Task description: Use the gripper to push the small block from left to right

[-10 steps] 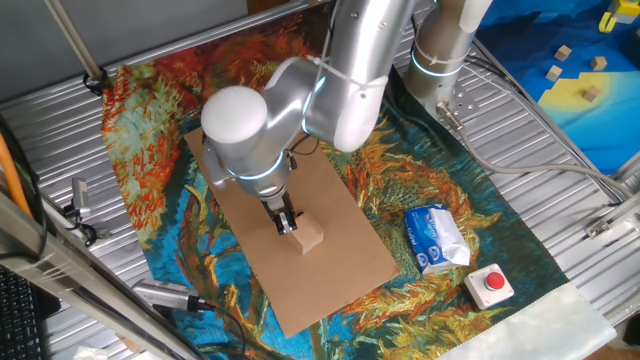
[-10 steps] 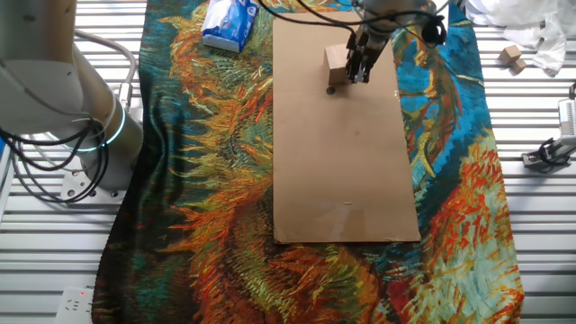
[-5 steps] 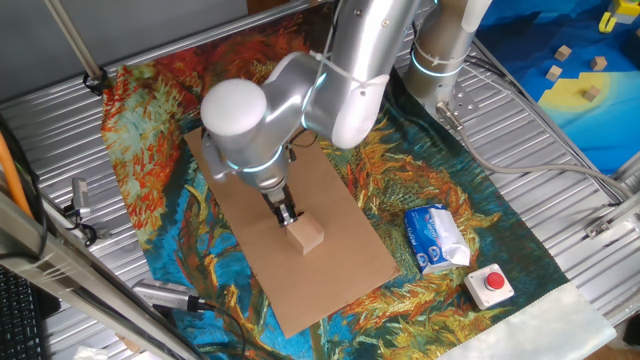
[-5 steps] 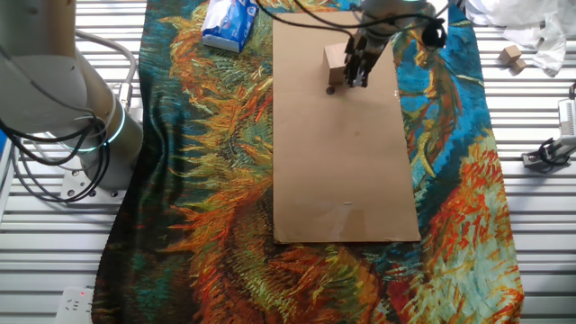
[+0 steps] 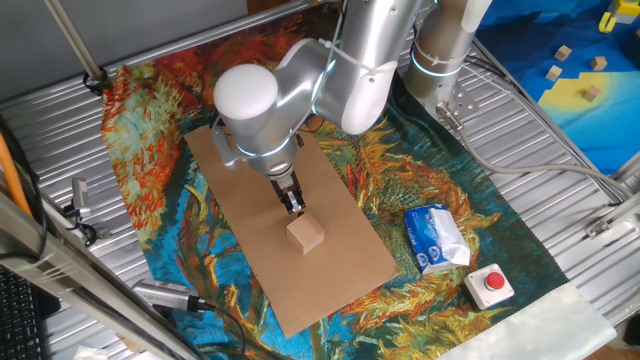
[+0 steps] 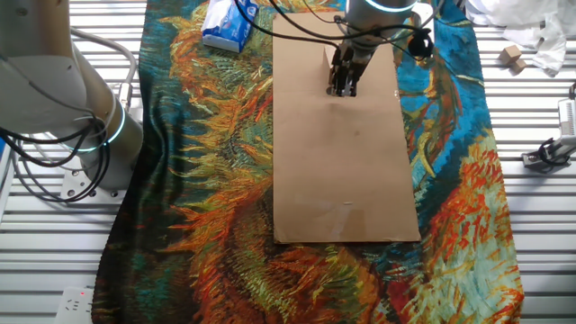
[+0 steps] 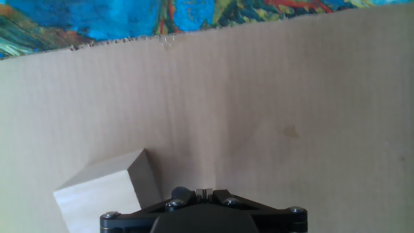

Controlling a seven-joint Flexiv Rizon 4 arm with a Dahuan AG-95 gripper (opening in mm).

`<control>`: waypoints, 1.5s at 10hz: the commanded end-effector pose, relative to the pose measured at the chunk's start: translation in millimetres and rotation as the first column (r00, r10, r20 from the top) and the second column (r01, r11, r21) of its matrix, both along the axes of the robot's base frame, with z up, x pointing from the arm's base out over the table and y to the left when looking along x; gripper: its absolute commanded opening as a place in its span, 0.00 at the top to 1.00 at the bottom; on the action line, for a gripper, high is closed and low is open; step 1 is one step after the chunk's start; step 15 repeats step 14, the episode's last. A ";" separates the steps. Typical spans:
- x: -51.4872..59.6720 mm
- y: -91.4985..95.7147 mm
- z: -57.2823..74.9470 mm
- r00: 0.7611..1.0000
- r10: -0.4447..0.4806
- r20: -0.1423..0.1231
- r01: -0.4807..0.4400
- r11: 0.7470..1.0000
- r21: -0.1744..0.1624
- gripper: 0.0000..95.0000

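The small block [image 5: 305,234] is a pale wooden cube on the brown cardboard sheet [image 5: 340,275]. My gripper [image 5: 293,205] is shut, its black tip just above and to the upper left of the block, close to it. In the other fixed view my gripper [image 6: 340,87] stands in front of the block, and only a sliver of the block [image 6: 326,59] shows. In the hand view the block [image 7: 107,194] lies at the lower left, just left of my closed gripper [image 7: 204,192]. I cannot tell whether the tip touches the block.
A white-and-blue carton [image 5: 435,238] and a red button box [image 5: 491,284] lie right of the cardboard on the patterned cloth. My own arm's silver base column [image 5: 440,40] stands at the back. The same carton [image 6: 229,22] and my arm's base [image 6: 81,117] show in the other fixed view.
My gripper has moved from the block's side round toward its far side and sits about as high as before. The block has stayed about where it was.
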State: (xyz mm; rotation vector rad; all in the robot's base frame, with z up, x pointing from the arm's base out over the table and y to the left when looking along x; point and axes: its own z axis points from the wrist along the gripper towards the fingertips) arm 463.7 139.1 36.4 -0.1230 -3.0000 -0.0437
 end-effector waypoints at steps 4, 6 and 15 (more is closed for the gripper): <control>0.7 0.6 -1.1 1.000 0.006 0.000 -0.006 1.000 -0.002 1.00; 0.9 0.4 -1.8 1.000 0.008 0.001 -0.008 1.000 -0.005 1.00; 0.9 0.3 -2.1 1.000 -0.004 0.003 0.004 1.000 -0.009 1.00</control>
